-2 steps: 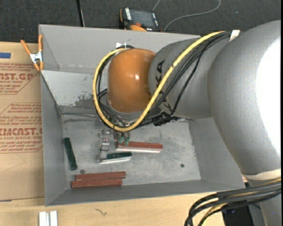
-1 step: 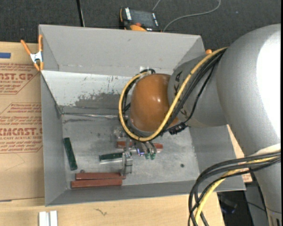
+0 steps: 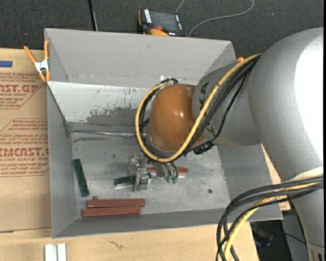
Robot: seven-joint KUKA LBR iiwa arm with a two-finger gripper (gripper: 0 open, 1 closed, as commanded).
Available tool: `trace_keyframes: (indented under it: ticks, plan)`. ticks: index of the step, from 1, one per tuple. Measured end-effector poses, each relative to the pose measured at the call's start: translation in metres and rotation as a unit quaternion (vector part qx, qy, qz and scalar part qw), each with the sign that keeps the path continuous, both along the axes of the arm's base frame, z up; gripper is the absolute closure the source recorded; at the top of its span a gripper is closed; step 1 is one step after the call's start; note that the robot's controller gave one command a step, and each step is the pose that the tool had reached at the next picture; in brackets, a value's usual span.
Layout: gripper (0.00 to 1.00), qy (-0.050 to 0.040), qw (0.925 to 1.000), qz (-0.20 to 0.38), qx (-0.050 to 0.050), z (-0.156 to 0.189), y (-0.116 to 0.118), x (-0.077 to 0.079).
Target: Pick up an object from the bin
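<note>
- Grey metal bin (image 3: 98, 53): few loose things on its floor.
- Gripper (image 3: 143, 175) is low at mid-floor; how far open, or any hold, cannot tell.
- Short dark green piece (image 3: 122, 182) is just left of the gripper tip.
- Small red-and-green piece (image 3: 176, 172) is just to its right.
- Dark green bar (image 3: 80, 177) lies by the left wall.
- Two reddish-brown sticks (image 3: 113, 207) lie along the near wall.

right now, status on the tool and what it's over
Tool low over bin floor centre, beside a small dark piece. Green bar left, two reddish-brown sticks by near wall, both apart from tool. Small red-green bit right of it.
</note>
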State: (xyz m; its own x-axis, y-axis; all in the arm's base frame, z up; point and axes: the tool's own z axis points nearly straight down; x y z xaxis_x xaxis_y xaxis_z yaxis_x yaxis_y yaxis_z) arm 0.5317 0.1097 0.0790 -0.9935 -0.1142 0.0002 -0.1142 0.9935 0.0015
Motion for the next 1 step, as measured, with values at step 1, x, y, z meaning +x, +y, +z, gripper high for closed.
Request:
trace_keyframes:
  ticks: [1]
  plan:
    - [1.00,-0.0050,0.9995,0.031,0.000,0.1587,0.0024,-0.0066]
